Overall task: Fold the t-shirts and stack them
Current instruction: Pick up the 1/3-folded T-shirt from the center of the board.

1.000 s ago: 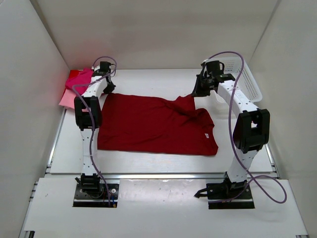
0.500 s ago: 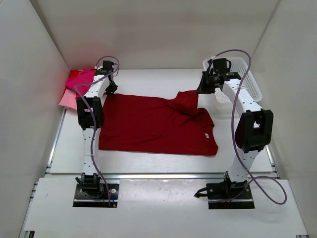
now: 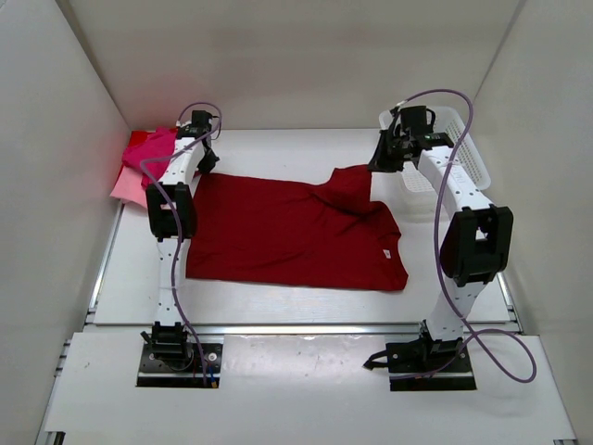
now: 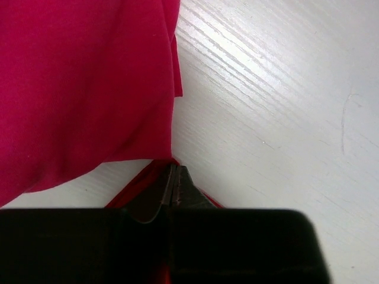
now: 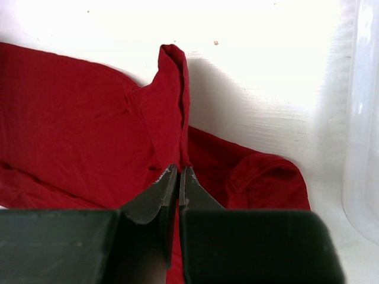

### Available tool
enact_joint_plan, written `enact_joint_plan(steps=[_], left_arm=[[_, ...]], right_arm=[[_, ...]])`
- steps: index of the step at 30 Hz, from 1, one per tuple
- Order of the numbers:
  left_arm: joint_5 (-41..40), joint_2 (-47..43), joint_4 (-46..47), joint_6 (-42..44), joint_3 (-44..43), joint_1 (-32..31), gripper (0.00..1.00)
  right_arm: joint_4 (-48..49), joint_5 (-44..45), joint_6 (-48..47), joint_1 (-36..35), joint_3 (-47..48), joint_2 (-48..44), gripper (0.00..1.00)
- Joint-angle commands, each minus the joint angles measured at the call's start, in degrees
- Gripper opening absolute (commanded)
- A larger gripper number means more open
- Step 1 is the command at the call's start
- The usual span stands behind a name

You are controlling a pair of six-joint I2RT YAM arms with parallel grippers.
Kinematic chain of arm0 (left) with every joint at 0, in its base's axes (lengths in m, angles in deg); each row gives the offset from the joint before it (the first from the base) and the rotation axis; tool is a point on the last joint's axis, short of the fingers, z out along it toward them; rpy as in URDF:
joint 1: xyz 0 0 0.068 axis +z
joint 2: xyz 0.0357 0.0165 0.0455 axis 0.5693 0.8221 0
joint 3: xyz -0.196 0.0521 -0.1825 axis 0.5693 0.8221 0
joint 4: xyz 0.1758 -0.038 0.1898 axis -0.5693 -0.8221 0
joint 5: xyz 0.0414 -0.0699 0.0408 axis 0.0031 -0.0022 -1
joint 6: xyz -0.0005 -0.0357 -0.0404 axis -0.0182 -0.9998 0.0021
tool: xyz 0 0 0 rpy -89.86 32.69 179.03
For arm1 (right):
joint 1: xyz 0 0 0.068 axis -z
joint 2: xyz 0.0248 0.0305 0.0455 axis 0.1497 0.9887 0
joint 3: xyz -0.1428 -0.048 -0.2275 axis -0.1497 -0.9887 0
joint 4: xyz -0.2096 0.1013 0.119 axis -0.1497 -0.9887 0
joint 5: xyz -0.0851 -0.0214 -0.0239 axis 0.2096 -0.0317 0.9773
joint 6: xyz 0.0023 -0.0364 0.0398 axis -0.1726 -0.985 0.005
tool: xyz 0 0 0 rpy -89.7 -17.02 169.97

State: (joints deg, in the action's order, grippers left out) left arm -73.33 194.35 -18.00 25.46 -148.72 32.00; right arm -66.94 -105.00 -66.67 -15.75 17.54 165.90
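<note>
A large dark crimson t-shirt [image 3: 287, 232] lies spread on the table's middle. My left gripper [image 3: 205, 159] is shut on its far left corner [image 4: 142, 183]; the hot pink shirt [image 4: 83, 83] lies just beyond its tips. My right gripper [image 3: 382, 159] is shut on the crimson shirt's far right edge, and a pinched fold [image 5: 169, 112] rises from its tips [image 5: 178, 170]. The hot pink shirt [image 3: 150, 146] and a pale pink shirt [image 3: 125, 187] lie piled at the far left wall.
A white mesh basket [image 3: 454, 148] stands at the far right, close beside my right arm; its pale wall [image 5: 362, 130] shows at the right wrist view's edge. White walls close in on three sides.
The left gripper has stayed at the crimson shirt's far left corner. The right gripper moved toward the basket, and the cloth's right part is still lifted.
</note>
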Motion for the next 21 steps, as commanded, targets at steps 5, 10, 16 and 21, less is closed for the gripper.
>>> enact_joint_plan(steps=[5,10,16,21], left_arm=[[-1.03,-0.77,-1.59,0.39,-1.83,-0.46,0.0],[-0.41,-2.61,-2.03,-0.75,-1.56,0.24,0.0],[1.69,-5.78,-1.32,-1.28,-2.27,1.38,0.0],[1.44,-7.37,-1.94,-1.28,-1.13,1.12,0.0]], right_arm=[[1.68,-1.22,0.7,0.81,0.37,-3.76,0.0],[2.12,-1.4,0.7,1.42,0.1,-3.58,0.0],[1.94,-2.19,0.88,1.69,0.11,-3.4,0.0],[2.39,-2.71,0.18,1.59,-0.51,-2.53,0.0]])
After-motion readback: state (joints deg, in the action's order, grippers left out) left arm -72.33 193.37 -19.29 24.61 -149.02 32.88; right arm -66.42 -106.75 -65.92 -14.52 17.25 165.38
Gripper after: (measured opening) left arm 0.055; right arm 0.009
